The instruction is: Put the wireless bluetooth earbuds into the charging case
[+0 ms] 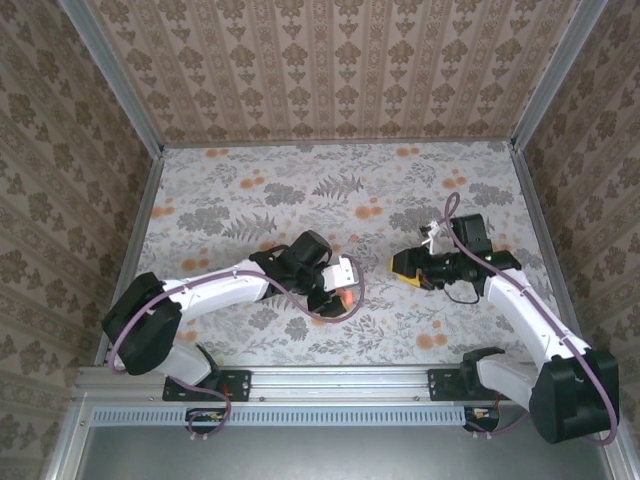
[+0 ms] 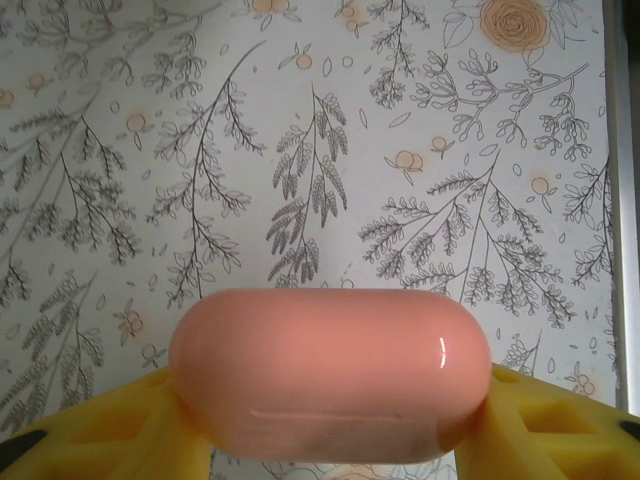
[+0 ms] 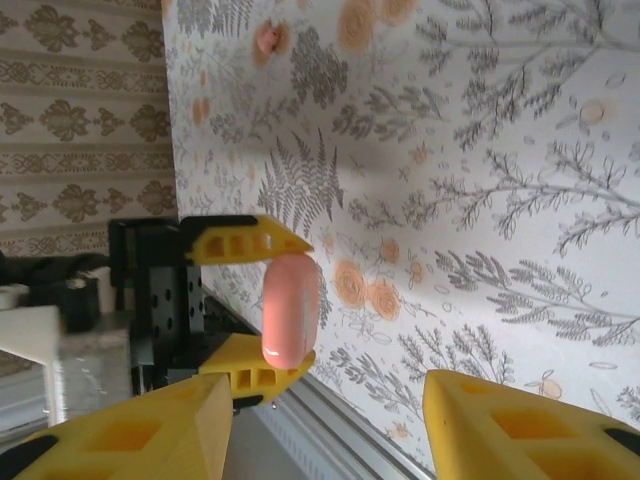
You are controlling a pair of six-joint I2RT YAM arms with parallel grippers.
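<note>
Glossy coral-pink charging case [image 2: 330,370], pill-rounded, faint seam, pinched in my left gripper [image 1: 343,297], right gripper [image 3: 330,420] gaping empty.

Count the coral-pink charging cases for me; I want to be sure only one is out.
1. The charging case is clamped by its two ends in the left gripper, over the floral table toward its front edge. Another could lie hidden under the arms.

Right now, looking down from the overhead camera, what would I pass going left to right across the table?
left arm's black joint → left claw gripping the charging case → right claw, open → right arm's black joint
</note>
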